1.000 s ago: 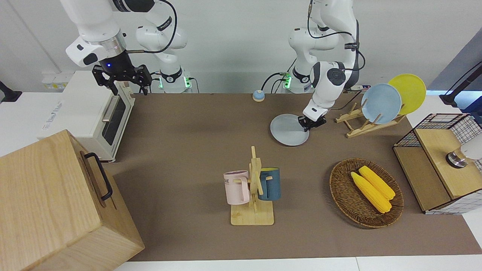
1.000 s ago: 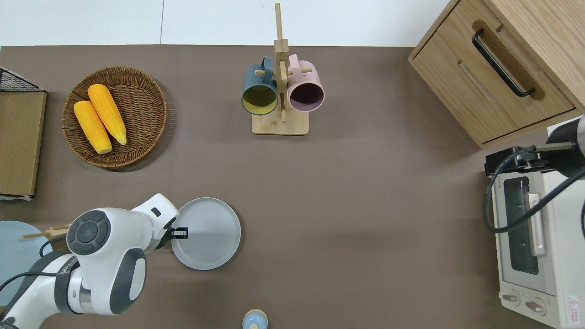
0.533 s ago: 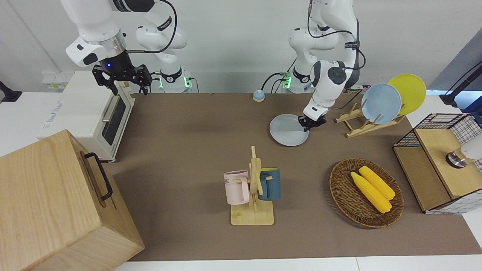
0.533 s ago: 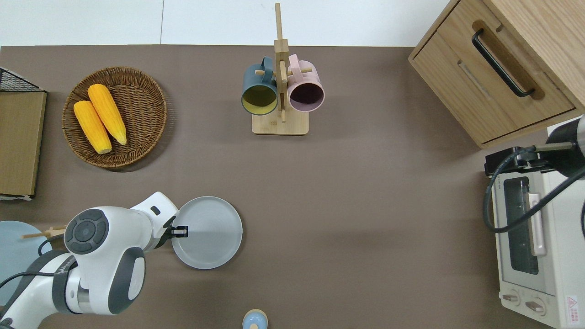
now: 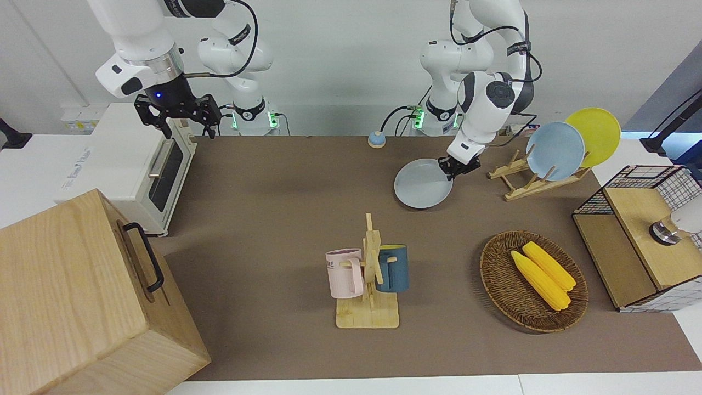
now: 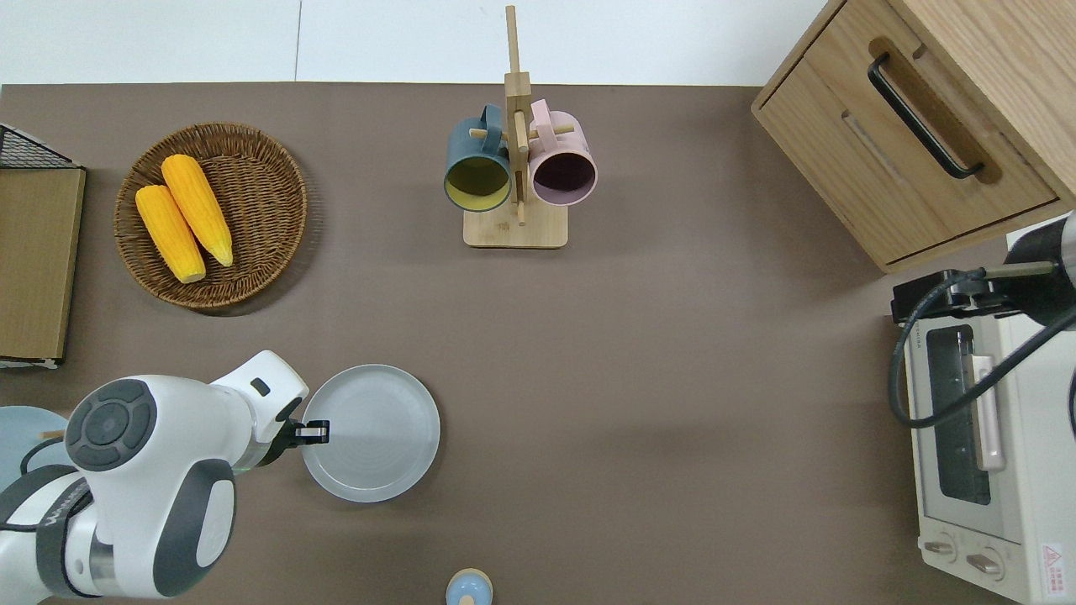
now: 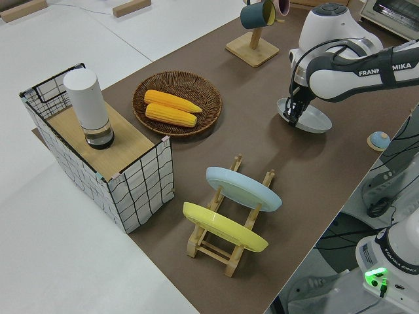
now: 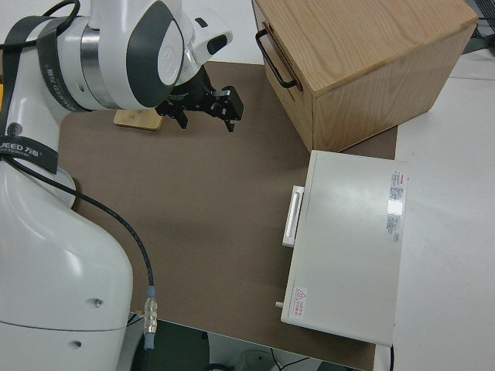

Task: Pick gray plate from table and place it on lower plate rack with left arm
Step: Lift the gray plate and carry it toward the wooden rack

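Gray plate (image 5: 423, 184) hangs tilted above the table (image 5: 285, 181), its rim pinched by the left gripper (image 5: 454, 166); "FRANKA" marks that arm.

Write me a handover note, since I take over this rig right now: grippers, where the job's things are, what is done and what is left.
Left gripper: shut on the gray plate, gripping its rim at the edge toward the rack.
Right arm: parked, fingers open.
Gray plate: lifted off the table, tilted, over the spot beside the lower plate rack.
Rack: light blue plate and yellow plate fill its slots at the end away from the left arm; the pegs toward the gray plate look free.
Done: grasp and lift.
Left: carry over, slot between free pegs, release.
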